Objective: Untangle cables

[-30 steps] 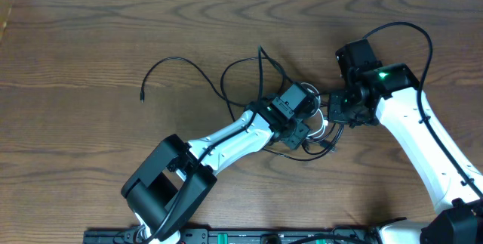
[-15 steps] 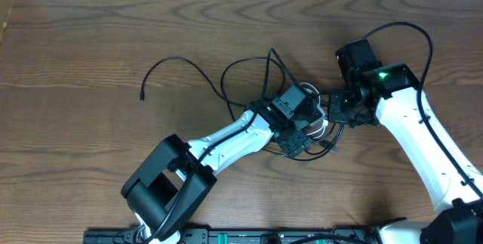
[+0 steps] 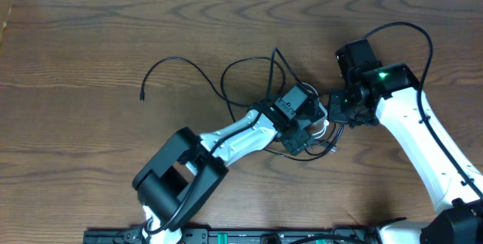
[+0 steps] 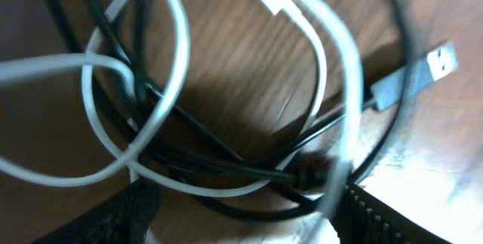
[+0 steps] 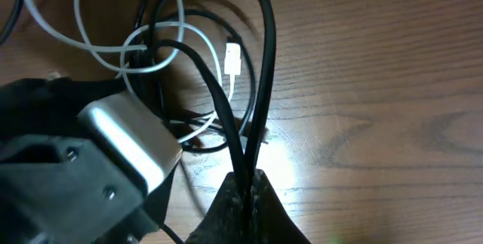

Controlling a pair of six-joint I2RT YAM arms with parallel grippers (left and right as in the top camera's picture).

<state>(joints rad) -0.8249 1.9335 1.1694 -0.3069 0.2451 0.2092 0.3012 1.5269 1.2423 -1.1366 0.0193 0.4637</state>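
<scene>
The cables lie in a tangle (image 3: 321,129) between my two grippers. One thin black cable (image 3: 189,66) trails left to a small plug (image 3: 142,99). In the left wrist view, white cable loops (image 4: 155,70) cross black strands (image 4: 226,161), and a USB plug (image 4: 426,66) lies at the right. My left gripper (image 4: 241,210) (image 3: 308,132) stands open astride these strands, gripping nothing. My right gripper (image 5: 249,187) (image 3: 333,110) is shut on two black cable strands (image 5: 260,85) that run up from its fingertips. A white plug (image 5: 232,59) lies beside them.
The tangle rests on a brown wooden table (image 3: 90,32). The thick black wire of the right arm (image 3: 423,36) arcs over its wrist. The left arm's body (image 5: 83,161) fills the lower left of the right wrist view.
The left jaws have spread wider and the left arm has shifted a little to the right. The upright black loop above the tangle has swung right. The right gripper has held still.
</scene>
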